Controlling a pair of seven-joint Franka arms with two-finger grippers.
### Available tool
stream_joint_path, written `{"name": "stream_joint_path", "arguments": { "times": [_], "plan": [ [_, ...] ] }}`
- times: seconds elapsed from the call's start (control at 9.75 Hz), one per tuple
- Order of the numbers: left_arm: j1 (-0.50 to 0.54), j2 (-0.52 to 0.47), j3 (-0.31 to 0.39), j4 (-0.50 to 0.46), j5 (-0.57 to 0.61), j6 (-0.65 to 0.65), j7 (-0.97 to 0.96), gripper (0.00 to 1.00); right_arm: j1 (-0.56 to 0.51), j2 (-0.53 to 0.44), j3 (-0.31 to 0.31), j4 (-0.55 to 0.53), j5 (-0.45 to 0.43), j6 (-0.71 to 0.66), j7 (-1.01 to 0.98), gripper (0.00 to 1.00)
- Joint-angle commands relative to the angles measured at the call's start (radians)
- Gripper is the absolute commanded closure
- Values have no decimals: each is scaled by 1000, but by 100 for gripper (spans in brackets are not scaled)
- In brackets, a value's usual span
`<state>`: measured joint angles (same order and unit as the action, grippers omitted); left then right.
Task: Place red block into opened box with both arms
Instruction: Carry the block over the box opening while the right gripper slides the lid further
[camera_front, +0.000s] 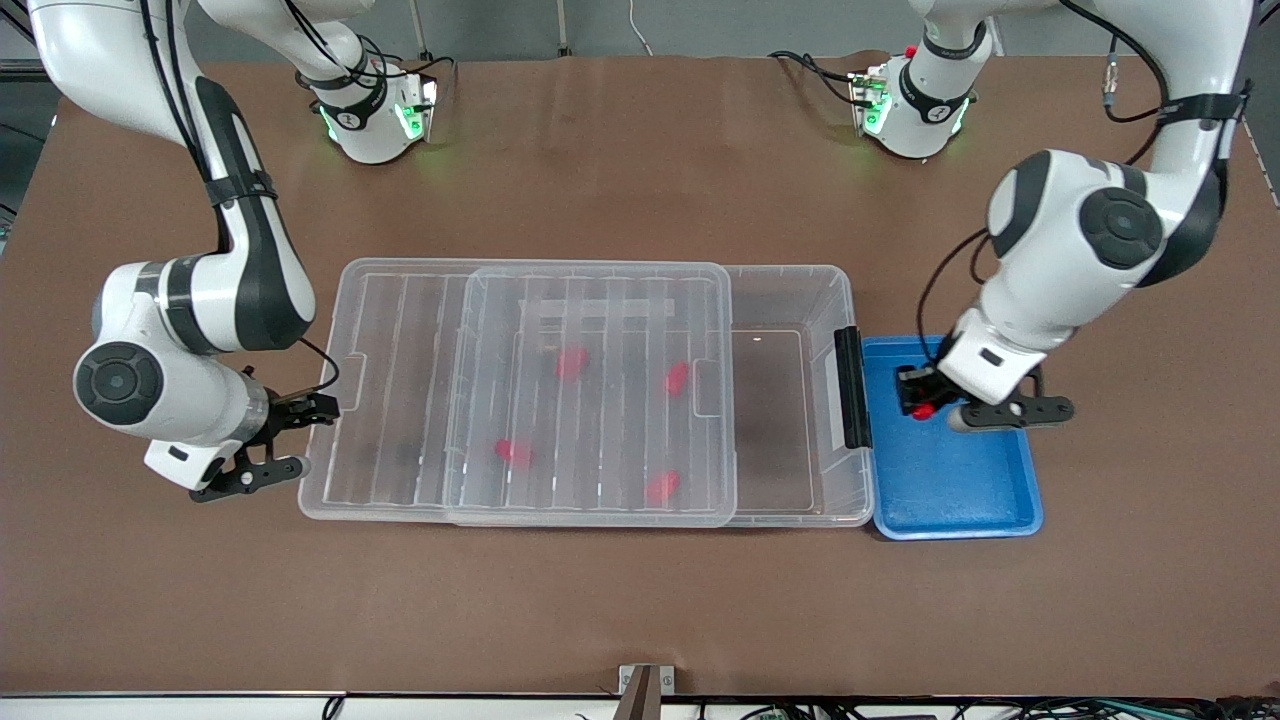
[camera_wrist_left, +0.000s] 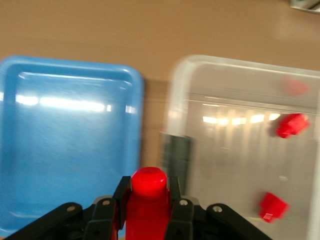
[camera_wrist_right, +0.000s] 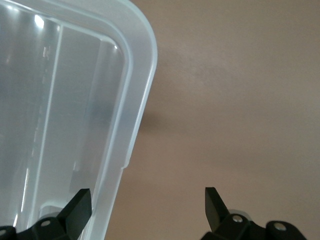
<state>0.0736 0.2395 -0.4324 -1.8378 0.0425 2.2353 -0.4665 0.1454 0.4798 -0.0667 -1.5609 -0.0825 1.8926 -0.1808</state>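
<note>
My left gripper (camera_front: 922, 400) (camera_wrist_left: 147, 187) is shut on a red block (camera_front: 925, 411) (camera_wrist_left: 147, 200) and hangs over the blue tray (camera_front: 950, 490), at the end beside the box. The opened box (camera_front: 790, 275) is a clear bin. Its ribbed lid (camera_front: 590, 300) is slid toward the right arm's end, leaving the part by the black clasp (camera_front: 853, 388) uncovered. Several red blocks (camera_front: 571, 362) lie inside under the lid. My right gripper (camera_front: 300, 437) (camera_wrist_right: 146, 196) stands open at the lid's end (camera_wrist_right: 135, 100), holding nothing.
The blue tray (camera_wrist_left: 70, 140) sits against the box's clasp end (camera_wrist_left: 176, 155). Two of the red blocks (camera_wrist_left: 292, 125) (camera_wrist_left: 272, 206) in the box show in the left wrist view. Brown table (camera_front: 640, 600) surrounds everything.
</note>
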Motion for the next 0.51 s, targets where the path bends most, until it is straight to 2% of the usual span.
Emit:
{"name": "stream_joint_path", "arguments": {
  "times": [0.0,0.21,0.41],
  "plan": [
    [-108,64,-3,41,22,-14,-165,100,-9,-29,-16,-11,-20,-13,-49,0],
    [-196,124,-6,78,153,-14,-369,100,-9,-29,-19,2,-13,-27,-51,0],
    [-215,190,-6,72,223,-8,-397,100,-9,-30,-34,2,-13,-29,-83,0]
  ]
}}
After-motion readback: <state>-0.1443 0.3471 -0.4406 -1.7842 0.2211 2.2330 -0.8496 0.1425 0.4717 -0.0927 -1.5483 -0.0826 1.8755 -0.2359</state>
